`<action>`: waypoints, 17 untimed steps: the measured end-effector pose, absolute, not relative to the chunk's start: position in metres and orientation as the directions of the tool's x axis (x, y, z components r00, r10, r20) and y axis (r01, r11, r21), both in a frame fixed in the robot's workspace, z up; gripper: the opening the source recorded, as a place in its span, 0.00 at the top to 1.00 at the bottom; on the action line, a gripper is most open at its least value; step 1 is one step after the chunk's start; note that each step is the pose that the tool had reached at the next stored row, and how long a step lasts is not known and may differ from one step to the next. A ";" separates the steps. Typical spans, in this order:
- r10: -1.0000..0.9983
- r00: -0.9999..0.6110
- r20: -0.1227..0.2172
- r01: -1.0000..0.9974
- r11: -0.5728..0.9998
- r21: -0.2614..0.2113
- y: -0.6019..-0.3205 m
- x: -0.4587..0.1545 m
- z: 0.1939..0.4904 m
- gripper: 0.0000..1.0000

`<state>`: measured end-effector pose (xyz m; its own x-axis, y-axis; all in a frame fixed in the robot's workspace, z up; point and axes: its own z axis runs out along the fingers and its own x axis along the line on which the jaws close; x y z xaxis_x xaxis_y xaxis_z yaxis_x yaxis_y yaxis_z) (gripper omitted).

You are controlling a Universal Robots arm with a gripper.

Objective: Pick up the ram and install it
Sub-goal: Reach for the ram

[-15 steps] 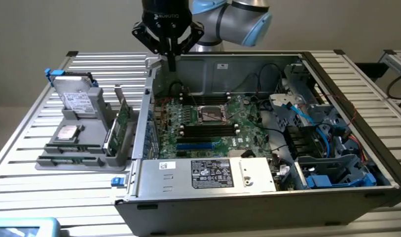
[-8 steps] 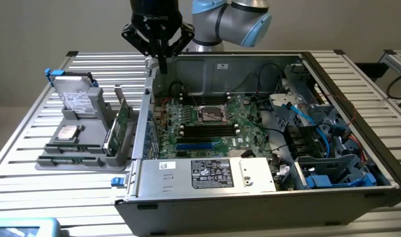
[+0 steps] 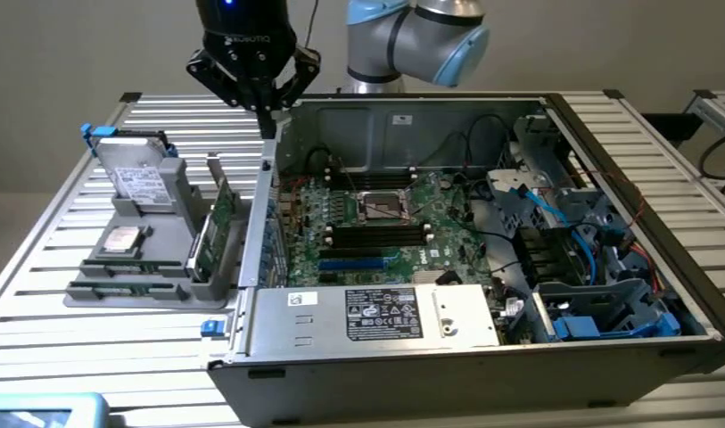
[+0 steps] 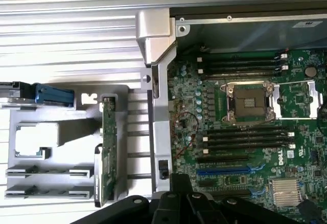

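Green ram [image 3: 201, 245] stands on edge in grey holder [image 3: 112, 290] near the table's [image 3: 41, 267] exterior-view-left edge, unpicked. Gripper [image 3: 265, 107] is pinched shut and empty above the case [image 3: 457, 374] wall. Approach step; the pick needs the fingers opened and aligned along the stick.

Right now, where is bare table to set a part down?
Free: table slats nearest the camera, bordered by the grey holder and the case. Crowded: the holder's slots and the cabled drive end inside the case.
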<state>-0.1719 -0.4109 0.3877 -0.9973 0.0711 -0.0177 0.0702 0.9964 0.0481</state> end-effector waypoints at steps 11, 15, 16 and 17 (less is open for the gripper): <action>0.071 -0.997 -0.003 0.071 0.996 0.047 -0.425 -0.207 0.373 0.89; 0.071 -0.997 0.000 0.071 0.996 0.047 -0.425 -0.225 0.368 0.89; 0.071 -0.997 0.000 0.071 0.996 0.047 -0.426 -0.230 0.367 0.89; 0.071 -0.997 0.001 0.071 0.996 0.047 -0.426 -0.234 0.365 0.89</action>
